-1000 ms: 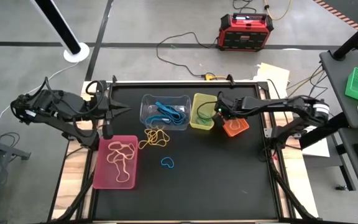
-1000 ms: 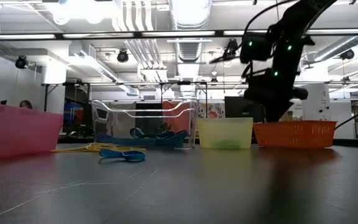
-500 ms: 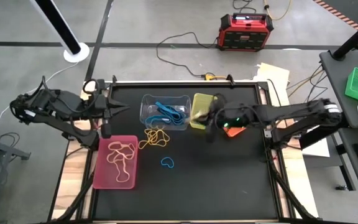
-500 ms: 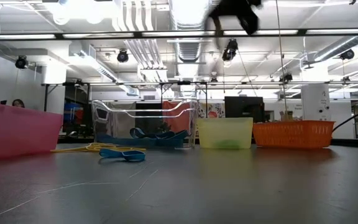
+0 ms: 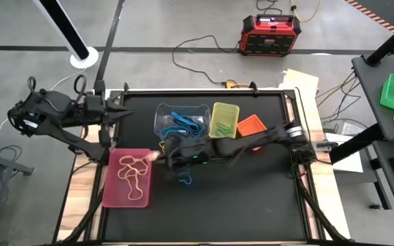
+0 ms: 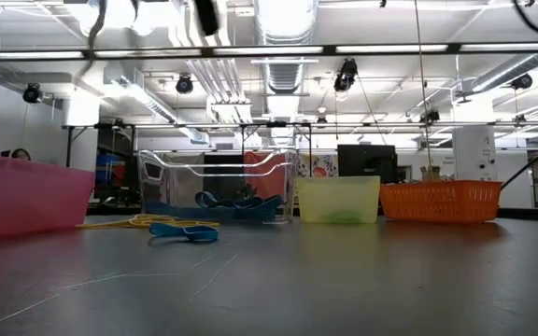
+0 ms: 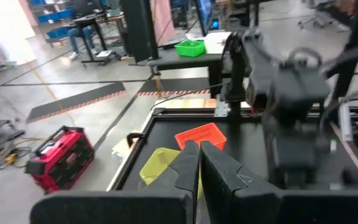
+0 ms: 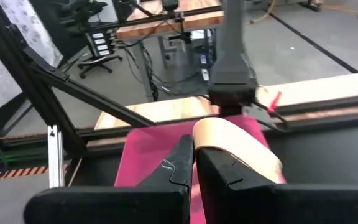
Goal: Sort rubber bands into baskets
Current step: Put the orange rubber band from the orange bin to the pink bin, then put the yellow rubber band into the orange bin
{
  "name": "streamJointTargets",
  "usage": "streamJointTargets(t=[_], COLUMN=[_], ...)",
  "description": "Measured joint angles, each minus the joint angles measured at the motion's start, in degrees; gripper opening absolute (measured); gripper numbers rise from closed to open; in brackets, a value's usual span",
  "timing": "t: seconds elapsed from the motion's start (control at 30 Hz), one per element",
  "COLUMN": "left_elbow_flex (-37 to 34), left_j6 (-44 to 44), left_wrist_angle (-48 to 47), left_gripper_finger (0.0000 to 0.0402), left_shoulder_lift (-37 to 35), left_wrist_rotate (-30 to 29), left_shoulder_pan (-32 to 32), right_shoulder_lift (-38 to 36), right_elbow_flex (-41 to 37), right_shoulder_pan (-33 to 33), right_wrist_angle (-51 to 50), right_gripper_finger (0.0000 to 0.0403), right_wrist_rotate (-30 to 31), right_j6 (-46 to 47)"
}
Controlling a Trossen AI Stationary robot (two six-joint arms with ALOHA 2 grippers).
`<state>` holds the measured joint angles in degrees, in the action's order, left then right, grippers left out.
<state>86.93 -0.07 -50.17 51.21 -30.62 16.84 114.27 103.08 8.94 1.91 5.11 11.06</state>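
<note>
My right gripper [image 5: 157, 156] reaches across the table to the right edge of the pink tray [image 5: 127, 179] and is shut on a tan rubber band [image 8: 229, 144]. The tray holds more tan bands [image 5: 132, 171]. Yellow bands [image 5: 174, 149] and a blue band [image 5: 184, 180] lie on the table. Blue bands lie in the clear tub [image 5: 182, 121]. The yellow-green bin [image 5: 224, 120] and the orange bin [image 5: 250, 126] stand to its right. My left gripper [image 5: 127, 113] is shut and empty near the far left corner. My right gripper pinches the tan band between its two fingers [image 8: 179, 163]. The band arches out past the fingertips as a loop [image 8: 241, 152]. The fingers come from the table's right. The band is lifted clear, above the pink tray's right edge [image 8: 148, 149].
My right arm [image 5: 238, 145] stretches over the table's middle, in front of the bins. The table's frame posts and clamps stand behind the pink tray [image 8: 229, 81]. A red box [image 5: 271, 34] and cables lie on the floor beyond the table.
My right gripper has swung from the orange bin toward the table's left, past the yellow-green bin and the clear tub, to the pink tray's right edge. My left gripper has drawn back from the tray's far end toward the table's far edge.
</note>
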Motion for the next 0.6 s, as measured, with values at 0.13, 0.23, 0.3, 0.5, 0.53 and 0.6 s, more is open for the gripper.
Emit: streamJointTargets(t=[0.13,0.23,0.3,0.5,0.53,0.6], left_elbow_flex=[0.05,0.05,0.05,0.05,0.05,0.05], left_j6=[-0.42,-0.72,-0.93,-1.07,-1.07,-1.07], left_wrist_angle=[-0.22,-0.61,-0.94,-1.42,-1.48,-1.76], left_gripper_finger=[0.0000,0.0000,0.0000,0.0000,0.0000,0.0000], left_shoulder_lift=[-0.76,-1.07,-1.24,-1.32,-1.32,-1.30], left_wrist_rotate=[1.42,1.61,1.65,1.70,1.72,1.74], left_shoulder_pan=[0.01,0.00,0.00,0.02,0.00,0.00], right_shoulder_lift=[9.93,16.36,20.15,25.39,25.47,25.02], right_elbow_flex=[11.56,19.35,24.77,29.48,28.98,28.80], right_shoulder_pan=[-0.08,-0.10,-0.22,-1.29,-1.63,-2.33], right_wrist_angle=[-0.84,-2.50,-6.64,-10.87,-10.74,-12.78], right_gripper_finger=[0.0009,0.0009,0.0016,0.0090,0.0105,0.0133], right_wrist_rotate=[-1.45,-1.82,-2.54,-4.67,-5.20,-6.35], right_j6=[-0.86,-0.90,-0.13,4.05,4.67,5.42])
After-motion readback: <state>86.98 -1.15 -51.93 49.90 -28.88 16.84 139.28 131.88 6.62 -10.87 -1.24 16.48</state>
